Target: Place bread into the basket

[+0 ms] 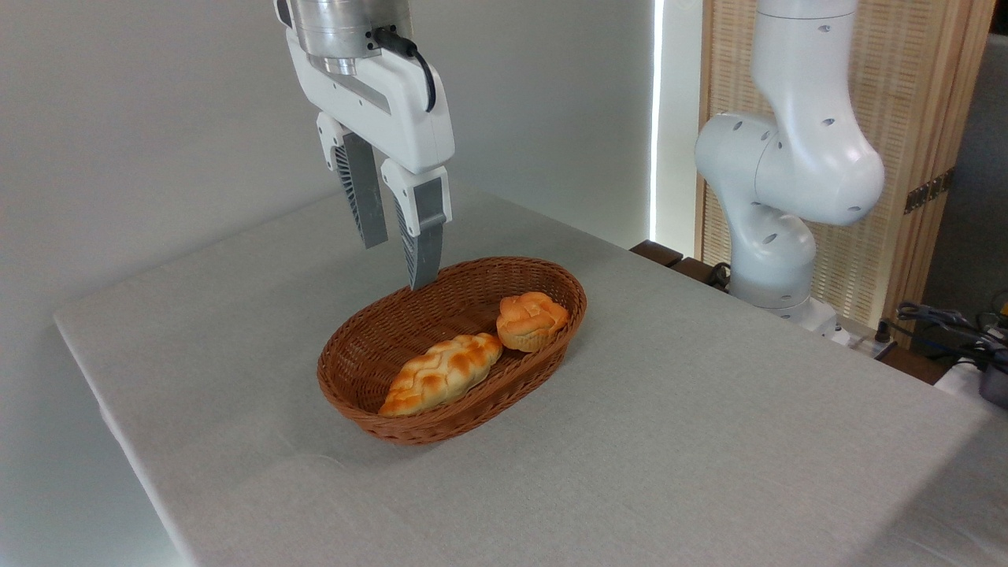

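the bread (531, 320), a small round orange-golden bun with a cracked top and a paler ridged base, sits inside the basket (370, 346) at its right end, close against the far right wall. just beside it, toward the left and front, a longer braided loaf (442, 372) lies along the basket floor, its right tip touching or nearly touching the bun. the basket is an oval of brown woven wicker with a braided rim, resting near the middle of the desk (709, 441), which is covered in a pale grey cloth.

the end effector (398, 264) hangs above the back left rim of the basket, clear of both breads and holding nothing. its two grey ribbed fingers (365, 197) point downward and stand spread with a visible gap between them; the nearer fingertip appears just over the rim in the picture, though whether it touches the wicker cannot be told. the white wrist body rises out of the top of the frame.

at the right, past the desk's far edge, the white arm base (776, 236) stands in front of a wooden slatted screen (906, 181), with some cables (945, 323) lying at the right border.
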